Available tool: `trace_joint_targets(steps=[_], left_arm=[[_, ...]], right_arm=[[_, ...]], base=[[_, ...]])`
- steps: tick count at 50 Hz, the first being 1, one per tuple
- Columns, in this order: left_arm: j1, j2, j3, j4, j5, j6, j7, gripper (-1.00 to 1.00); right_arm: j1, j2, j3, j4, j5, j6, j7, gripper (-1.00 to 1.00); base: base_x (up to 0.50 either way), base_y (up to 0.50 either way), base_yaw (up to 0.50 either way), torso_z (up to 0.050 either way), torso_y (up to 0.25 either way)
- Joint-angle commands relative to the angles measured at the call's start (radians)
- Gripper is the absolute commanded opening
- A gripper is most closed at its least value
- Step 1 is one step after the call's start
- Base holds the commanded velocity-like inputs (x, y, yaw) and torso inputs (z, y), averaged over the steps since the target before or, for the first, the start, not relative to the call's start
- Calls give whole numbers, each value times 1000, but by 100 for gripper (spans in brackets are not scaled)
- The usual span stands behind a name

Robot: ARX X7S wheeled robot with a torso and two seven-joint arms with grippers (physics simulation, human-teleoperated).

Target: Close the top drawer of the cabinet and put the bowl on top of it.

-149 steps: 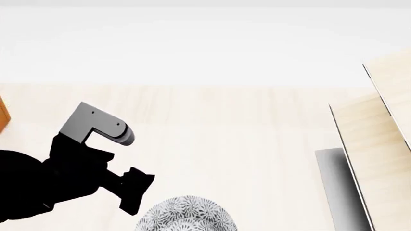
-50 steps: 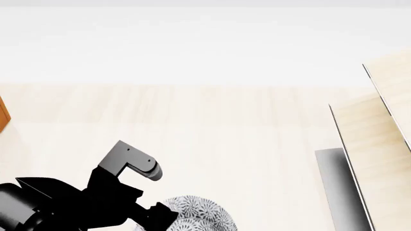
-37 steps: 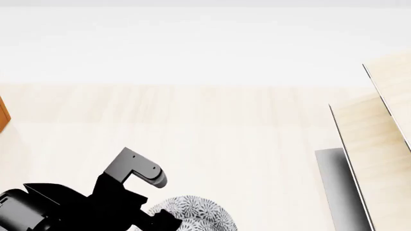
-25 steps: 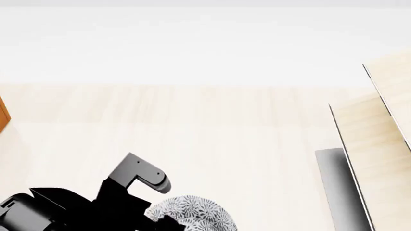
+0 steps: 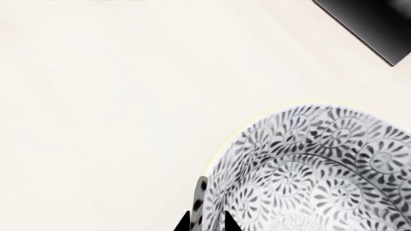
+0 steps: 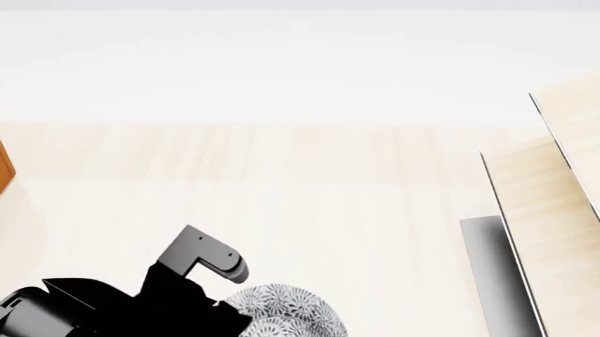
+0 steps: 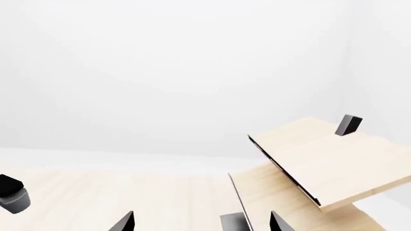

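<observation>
In the left wrist view the two black fingertips [image 5: 226, 224] of the left gripper [image 5: 207, 224] stand either side of the left wall of the round deep bowl, white with a fine grey floral pattern [image 5: 308, 173], one tip outside the rim and one inside; the gap between them is narrow and they appear to pinch the wall, though contact itself is not plain. The bowl sits on the pale wooden tabletop [image 5: 109, 96], at the lower edge of the head view [image 6: 281, 312], with the black left arm over its left side. The risk lies in that thin, one-sided hold: a deep bowl taken by a single point on its rim is likely to swing or tip as it rises, and a smooth glazed wall could slide out. The right gripper [image 7: 199, 221] shows only two dark tips set well apart, holding nothing, facing the pale wood slanted rack on a black base [image 7: 321, 163]. Only an orange-brown sliver of the wooden cabinet [image 6: 5, 165] shows at the far left, so the top drawer cannot be judged; carrying the bowl there blind could strike an open drawer.
</observation>
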Motion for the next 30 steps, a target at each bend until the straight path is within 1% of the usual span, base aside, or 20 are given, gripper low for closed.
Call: trace_joint_targets(steps=[1,11,12,24,30], left_arm=[[4,-22,-10,33,3,-11,-22,-100],[6,-62,-37,110,-33,-41,-49,-100],[3,-69,-60,123,-62,-51,-39,-100],[-40,-132,-83,240,-87,-120,-116,-100],[-49,-149,-96,272,-102,-138,-133,-100]], right_arm=[[4,2,0,-1,7,3,2,100],[0,4,0,-12,3,8,9,100],[-5,4,0,-13,0,5,10,100],[-9,7,0,-30,-10,16,21,100],[-24,11,11,-32,-7,7,25,100]], base=[[0,0,0,0,0],[0,0,0,0,0],[0,0,0,0,0],[0,0,0,0,0],[0,0,0,0,0]])
